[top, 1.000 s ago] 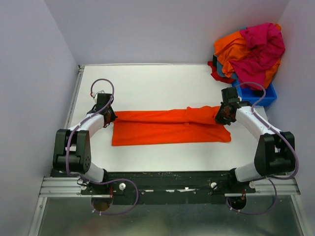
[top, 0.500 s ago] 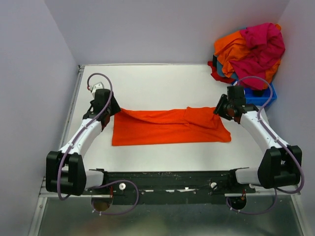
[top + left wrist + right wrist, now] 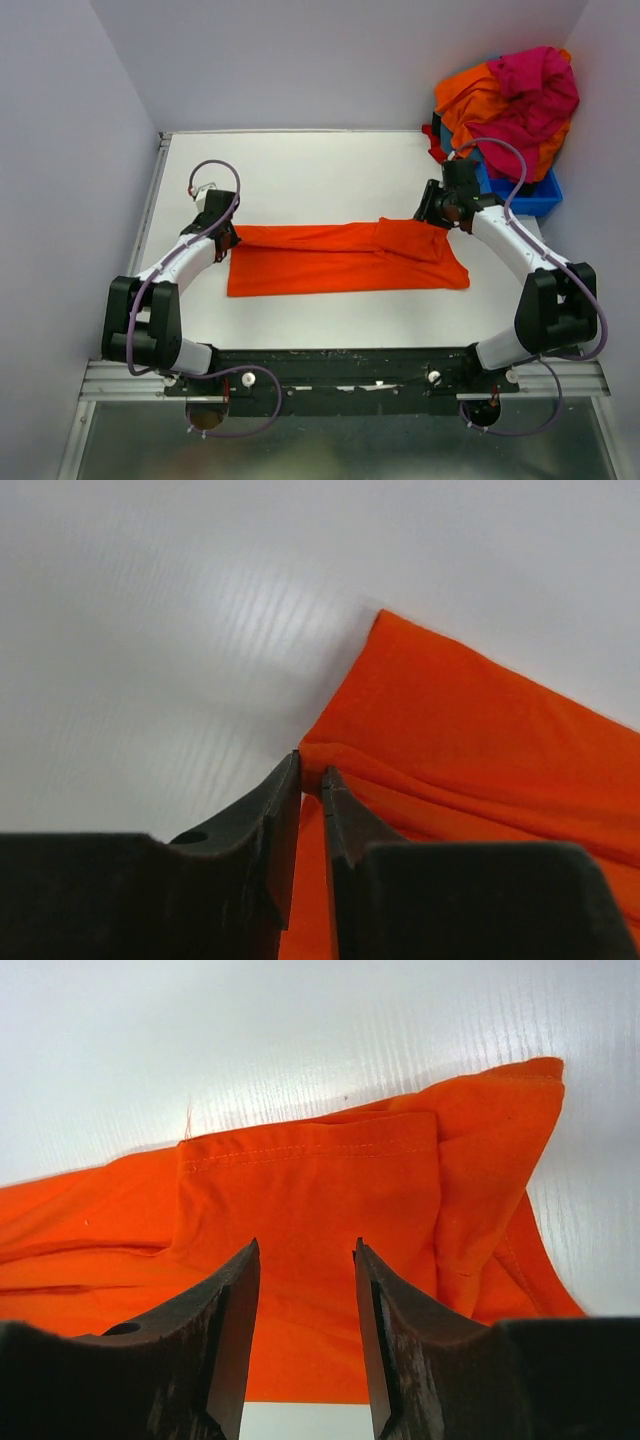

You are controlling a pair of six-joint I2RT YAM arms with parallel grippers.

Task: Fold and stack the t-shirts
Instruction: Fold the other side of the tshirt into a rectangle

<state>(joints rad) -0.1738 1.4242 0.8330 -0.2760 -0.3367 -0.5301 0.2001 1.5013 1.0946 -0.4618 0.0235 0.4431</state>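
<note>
Since half a second ago the right tool has shifted toward the far-left, off the shirt's right end and over the turned-back sleeve, and the left arm has come down. The far-left corner it had raised now lies lower. The orange t-shirt lies as a long band across the middle of the worktop, already doubled lengthwise, with the sleeve flap at its right end. The cloth is thin, limp and light. It will sag and drag rather than hold shape, so it is best taken at corners or along a folded edge, both ends lifted together. The left tool is closed to a sliver, with a ridge of cloth at the shirt's far-left corner pinched at its tips. The right tool's jaws stand moderately apart with nothing between them, and the sleeve hem lies just beyond. More shirts are heaped on a blue bin at the far-right corner.
</note>
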